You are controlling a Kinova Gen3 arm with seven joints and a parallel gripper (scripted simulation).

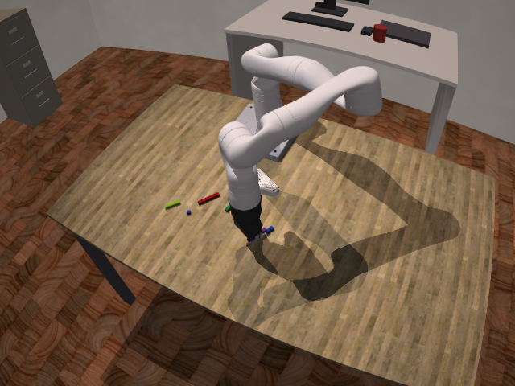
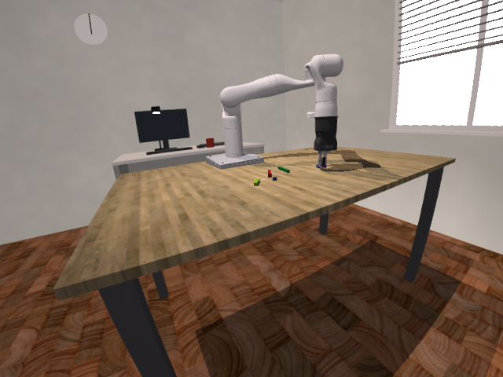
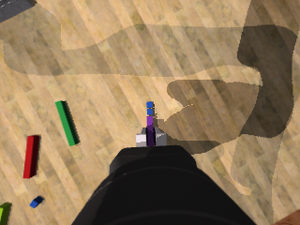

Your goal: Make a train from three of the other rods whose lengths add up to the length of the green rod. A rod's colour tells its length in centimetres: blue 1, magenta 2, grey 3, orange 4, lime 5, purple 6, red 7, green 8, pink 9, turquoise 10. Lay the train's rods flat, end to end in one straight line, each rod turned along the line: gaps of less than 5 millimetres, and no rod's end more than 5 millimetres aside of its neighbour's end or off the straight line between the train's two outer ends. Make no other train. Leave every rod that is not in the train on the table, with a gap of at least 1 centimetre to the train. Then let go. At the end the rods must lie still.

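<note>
One purple rod [image 3: 150, 127] sits clamped in the end effector [image 3: 150, 139].

the white arm [image 2: 268, 86] reaches out and bends straight down; its black gripper [image 3: 150, 137] is low over the table, fingers closed on a purple rod [image 3: 150, 126].
</note>
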